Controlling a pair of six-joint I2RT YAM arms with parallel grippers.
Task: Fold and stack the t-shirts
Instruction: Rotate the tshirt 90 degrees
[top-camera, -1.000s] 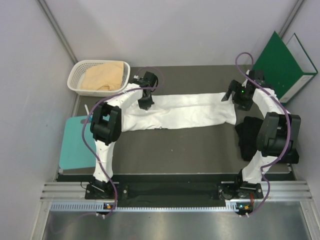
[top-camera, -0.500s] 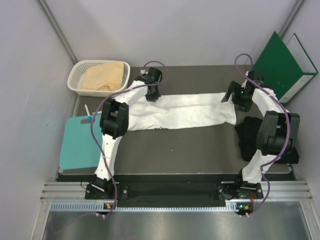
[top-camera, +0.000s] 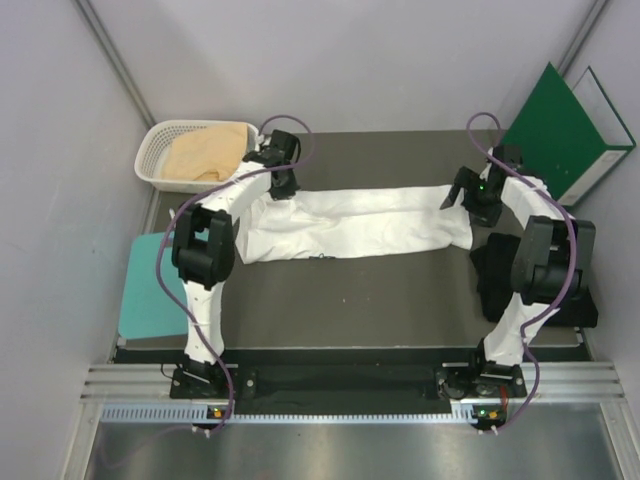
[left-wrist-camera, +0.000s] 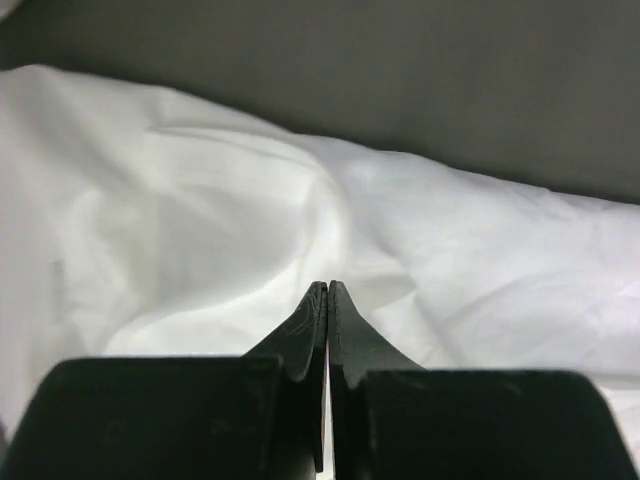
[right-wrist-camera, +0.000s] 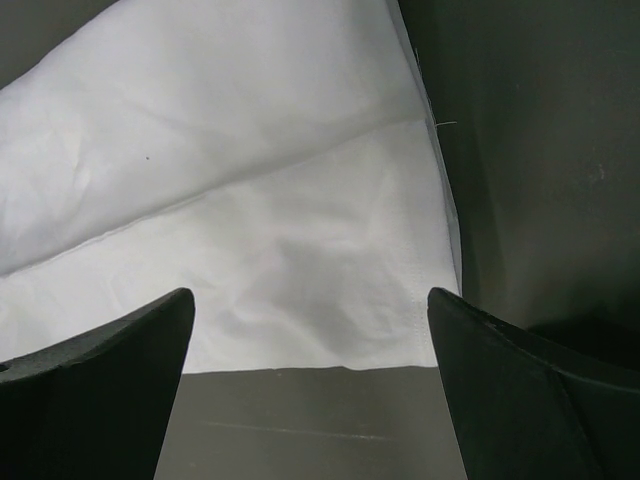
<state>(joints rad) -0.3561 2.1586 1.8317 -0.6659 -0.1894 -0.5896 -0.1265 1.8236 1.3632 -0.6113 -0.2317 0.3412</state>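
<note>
Overhead view of a dark table (top-camera: 380, 300) with 3 t-shirts, none yet stacked. The white shirt (top-camera: 360, 222) lay across the middle of the table, already folded lengthwise into 1 long band running left to right; it looked about partway through its folding, with cross folds left to do. The black shirt (top-camera: 492, 275) sat crumpled at the right edge, partly under the right arm, apparently unfolded. The tan shirt (top-camera: 205, 155) was bunched in a white basket (top-camera: 150, 165) at the far left corner.

The left gripper (top-camera: 280, 183) was at the band's far left corner, its fingers pressed together; no cloth showed between them. The right gripper (top-camera: 468, 202) hung over the band's right end, fingers spread wide, holding nothing.

The white cloth looked smooth and thin, with soft creases and a layered hem at the right end.
</note>
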